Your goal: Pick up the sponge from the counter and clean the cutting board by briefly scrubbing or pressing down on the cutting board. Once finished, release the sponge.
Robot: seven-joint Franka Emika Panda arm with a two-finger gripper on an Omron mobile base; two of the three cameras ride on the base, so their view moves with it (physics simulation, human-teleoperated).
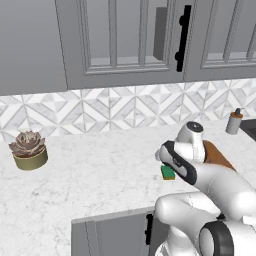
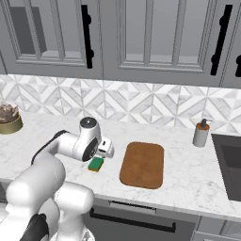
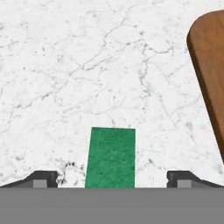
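White arm bends low over the marble worktop (image 2: 188, 169), its tool (image 3: 112, 177) pointing down with jaws spread wide, holding nothing. Directly beneath, between the fingertips, lies the sponge (image 3: 110, 156); the cutting board (image 2: 142, 164) sits to its right.

a potted succulent (image 1: 28, 149) is sitting at the far left, near the patterned tile backsplash (image 1: 100, 107). a soap dispenser (image 2: 202, 133) is standing just beside a dark sink (image 2: 228, 167). grey cabinets (image 2: 150, 37) with black handles (image 2: 86, 35) are hanging above.
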